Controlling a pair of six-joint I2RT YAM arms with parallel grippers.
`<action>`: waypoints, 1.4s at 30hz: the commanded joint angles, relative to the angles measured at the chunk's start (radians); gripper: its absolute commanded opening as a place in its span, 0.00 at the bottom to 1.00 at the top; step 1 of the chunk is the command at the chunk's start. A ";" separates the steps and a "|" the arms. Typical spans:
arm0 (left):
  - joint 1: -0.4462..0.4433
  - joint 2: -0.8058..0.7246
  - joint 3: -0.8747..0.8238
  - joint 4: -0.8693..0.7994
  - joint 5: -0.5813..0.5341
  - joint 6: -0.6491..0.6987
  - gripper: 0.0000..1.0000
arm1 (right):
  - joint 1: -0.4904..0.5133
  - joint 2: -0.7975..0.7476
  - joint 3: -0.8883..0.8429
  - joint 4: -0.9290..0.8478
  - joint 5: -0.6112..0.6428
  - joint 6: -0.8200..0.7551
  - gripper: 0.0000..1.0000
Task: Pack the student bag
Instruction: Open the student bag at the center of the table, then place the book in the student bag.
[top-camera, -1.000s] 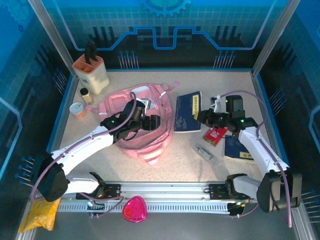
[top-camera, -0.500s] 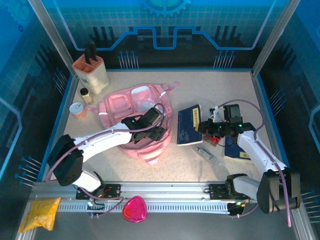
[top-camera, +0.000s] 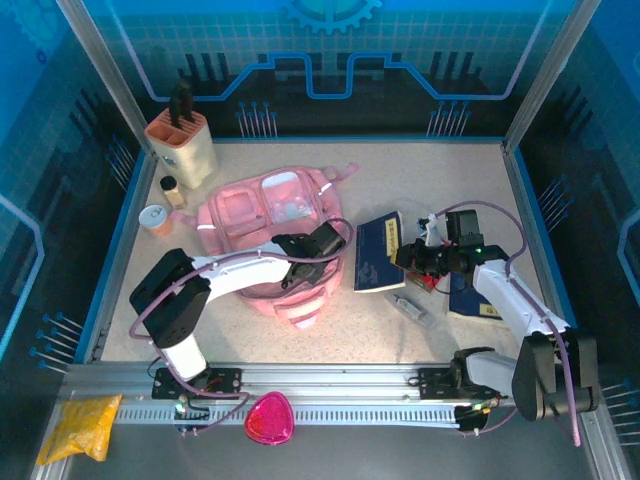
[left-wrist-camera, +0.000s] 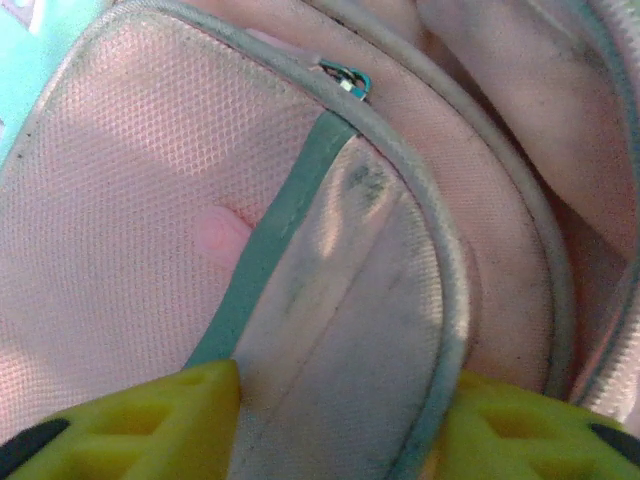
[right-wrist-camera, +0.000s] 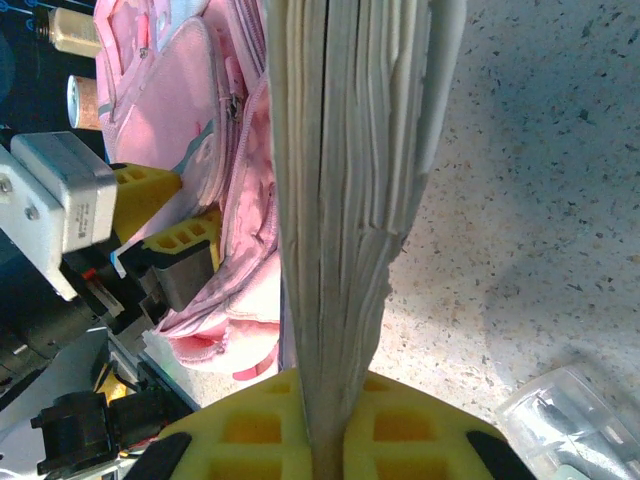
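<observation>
Now the left gripper's (left-wrist-camera: 338, 388) jaws have narrowed around the student bag's (left-wrist-camera: 150, 200) pocket rim, grip unclear; the right gripper (right-wrist-camera: 320, 392) keeps the blue book (right-wrist-camera: 340, 200) clamped, ready.

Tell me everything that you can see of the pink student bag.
The student bag is a large backpack of soft pink fabric, with white reflective strips, a translucent panel and zipped front pockets. It lies flat on the table, left of centre. One pocket's piped edge sits between the left gripper's fingers; whether they pinch it is unclear.
</observation>
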 joint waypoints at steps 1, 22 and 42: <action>0.005 0.016 0.030 0.017 -0.075 0.035 0.37 | -0.015 -0.002 -0.001 0.034 -0.036 -0.006 0.00; 0.121 -0.240 0.253 -0.049 -0.025 0.155 0.00 | 0.126 0.016 0.100 -0.032 -0.106 0.052 0.00; 0.191 -0.251 0.389 -0.029 0.184 0.174 0.00 | 0.509 0.587 0.376 0.564 0.133 0.410 0.03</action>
